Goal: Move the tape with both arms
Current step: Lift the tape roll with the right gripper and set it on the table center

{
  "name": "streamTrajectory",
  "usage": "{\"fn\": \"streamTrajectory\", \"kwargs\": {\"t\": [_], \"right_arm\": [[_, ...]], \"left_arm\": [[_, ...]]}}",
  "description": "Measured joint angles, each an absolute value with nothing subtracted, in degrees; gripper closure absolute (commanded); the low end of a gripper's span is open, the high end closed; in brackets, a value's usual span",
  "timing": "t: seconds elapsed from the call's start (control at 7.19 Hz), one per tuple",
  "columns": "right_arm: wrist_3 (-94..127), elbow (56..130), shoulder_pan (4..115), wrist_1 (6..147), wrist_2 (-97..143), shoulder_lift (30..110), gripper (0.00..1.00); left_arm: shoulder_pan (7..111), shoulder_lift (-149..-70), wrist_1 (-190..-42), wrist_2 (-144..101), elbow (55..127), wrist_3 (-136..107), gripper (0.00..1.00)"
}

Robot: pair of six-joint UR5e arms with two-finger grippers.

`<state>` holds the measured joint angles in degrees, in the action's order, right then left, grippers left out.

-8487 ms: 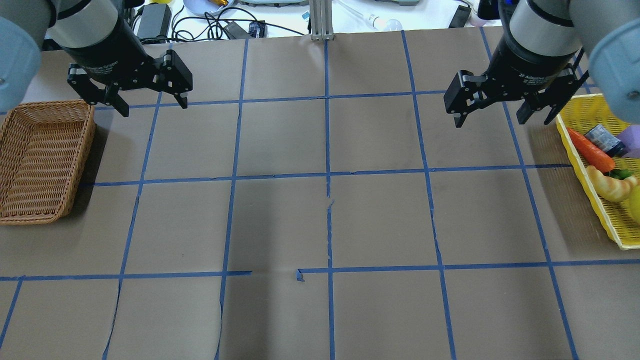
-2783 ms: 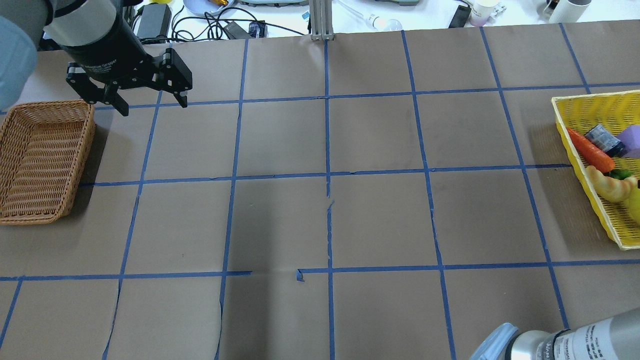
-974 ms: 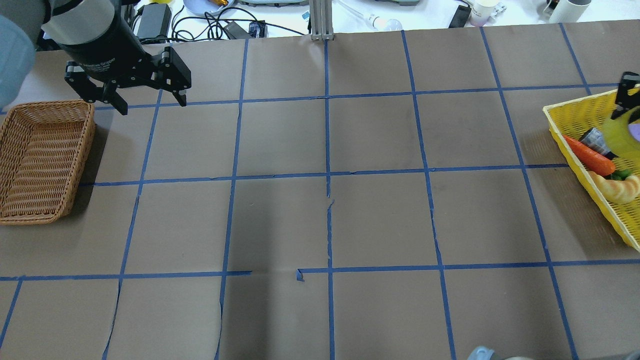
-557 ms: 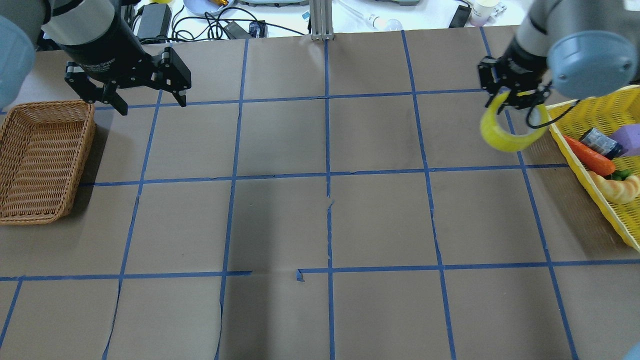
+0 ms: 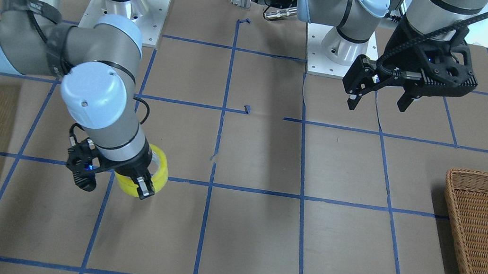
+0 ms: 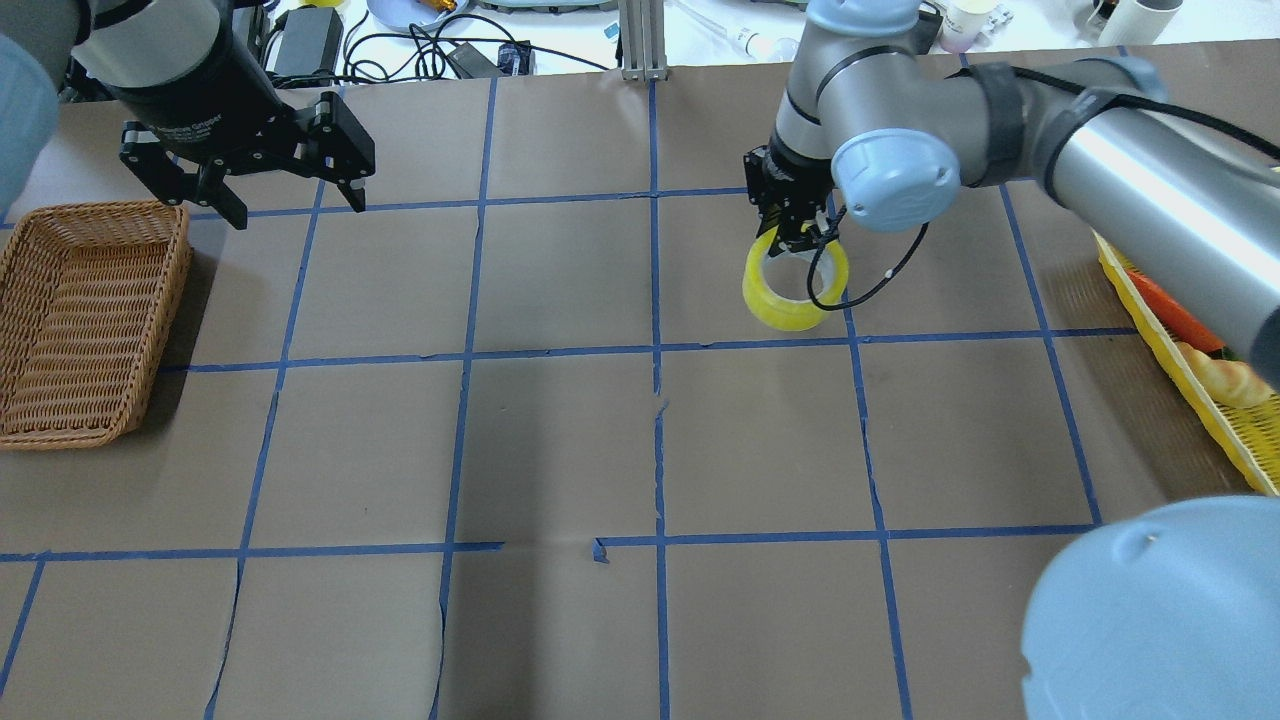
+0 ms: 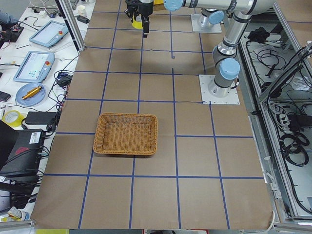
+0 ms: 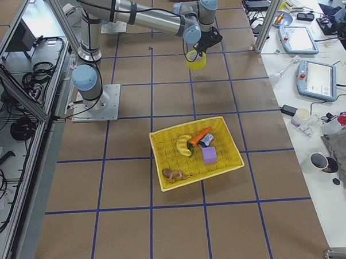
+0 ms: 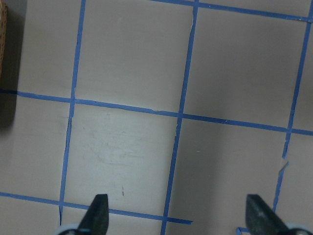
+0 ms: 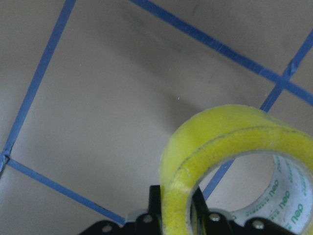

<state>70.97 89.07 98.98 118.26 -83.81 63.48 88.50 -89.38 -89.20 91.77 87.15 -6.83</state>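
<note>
The yellow tape roll (image 6: 793, 290) hangs from my right gripper (image 6: 800, 238), which is shut on the roll's wall. It is over the grid square just right of the centre line, at the far middle of the table. The roll also shows in the front view (image 5: 154, 171), the right side view (image 8: 196, 60) and the right wrist view (image 10: 230, 142), where the fingers (image 10: 155, 196) pinch its wall from below. My left gripper (image 6: 295, 205) is open and empty at the far left, beside the wicker basket (image 6: 85, 320). It also shows in the front view (image 5: 377, 105) and the left wrist view (image 9: 177, 215).
The yellow plastic basket (image 6: 1170, 350) with a carrot, a croissant and other items sits at the right edge and shows in the right side view (image 8: 163, 167). The right arm's links span the right half of the table. Cables and devices lie beyond the far edge.
My right gripper has carried the tape leftward from the yellow basket toward the table's middle. The left gripper has barely moved and stays open.
</note>
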Motion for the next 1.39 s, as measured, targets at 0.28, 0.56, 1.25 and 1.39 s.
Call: {"fn": "streamTrajectory", "kwargs": {"t": [0.28,0.56,1.25,1.39], "right_arm": [[79.1,88.9,103.1,122.5,-82.9,59.7,1.0],[84.2,88.8,105.5,124.8,-81.6,57.8,1.0],[88.5,88.8,106.7,126.9,-78.6,56.8,0.0],[88.4,88.8,106.7,126.8,-78.7,57.4,0.11]], "left_arm": [[88.5,-89.3,-89.2,91.8,87.4,-6.8,0.0],[88.3,-89.4,-89.2,92.0,87.5,-6.7,0.0],[88.2,-89.4,-89.1,91.9,87.6,-6.0,0.0],[88.3,-89.5,-89.1,91.8,87.6,-6.0,0.0]]}}
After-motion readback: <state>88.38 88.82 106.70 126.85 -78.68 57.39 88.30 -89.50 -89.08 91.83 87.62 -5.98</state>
